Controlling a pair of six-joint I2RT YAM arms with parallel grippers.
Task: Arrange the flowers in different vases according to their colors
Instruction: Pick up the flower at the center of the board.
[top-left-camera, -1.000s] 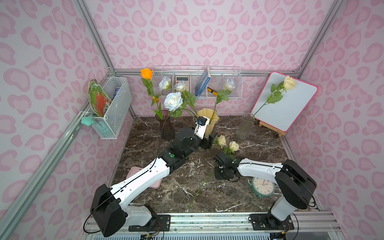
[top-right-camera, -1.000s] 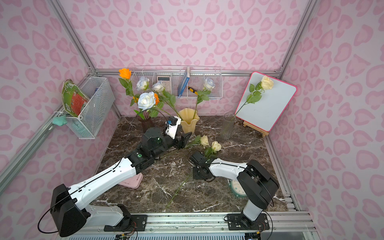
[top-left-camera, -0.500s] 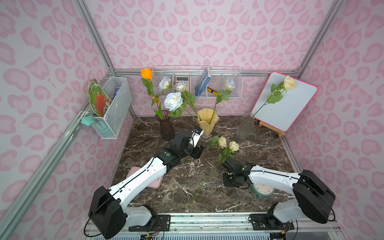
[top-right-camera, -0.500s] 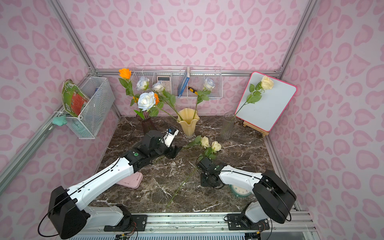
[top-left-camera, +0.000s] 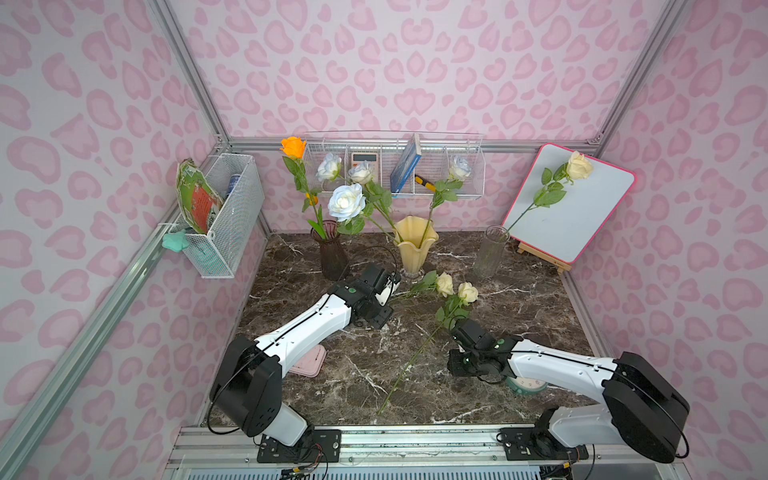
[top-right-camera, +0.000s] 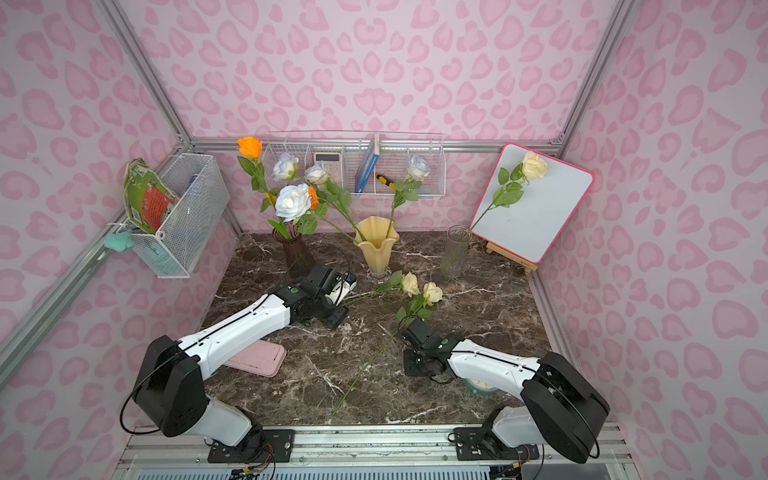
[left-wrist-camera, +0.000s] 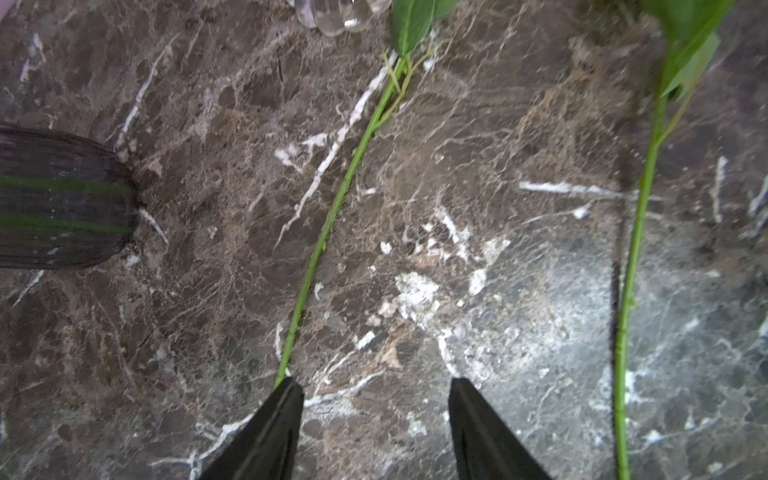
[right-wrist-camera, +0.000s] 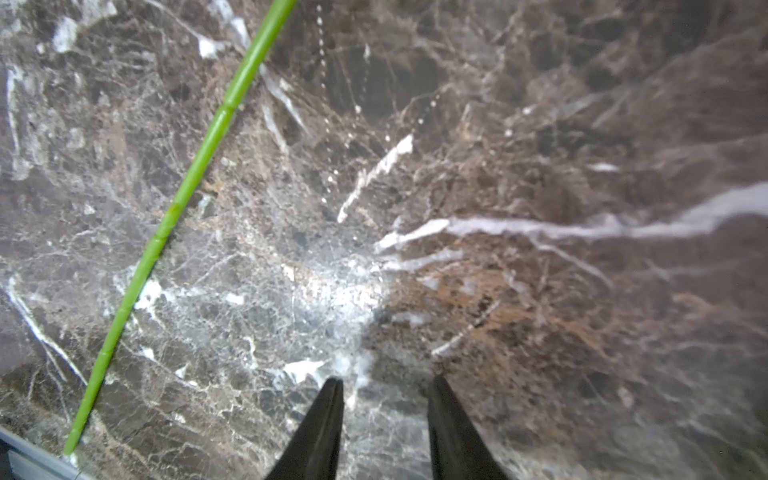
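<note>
The left tool (left-wrist-camera: 374, 388), half open and empty, is set at a cream rose stem (left-wrist-camera: 332, 216), apparently for pickup; the right tool (right-wrist-camera: 386, 388) is held narrowly parted, empty.

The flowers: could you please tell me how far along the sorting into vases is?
Done: an orange rose stands in the purple vase, pale roses in the yellow vase, one cream rose in the clear vase. In hand: nothing; the left gripper and right gripper are both open above the table, the left by a lying stem. Left: two cream roses lie on the table, presumably for the clear vase.
</note>
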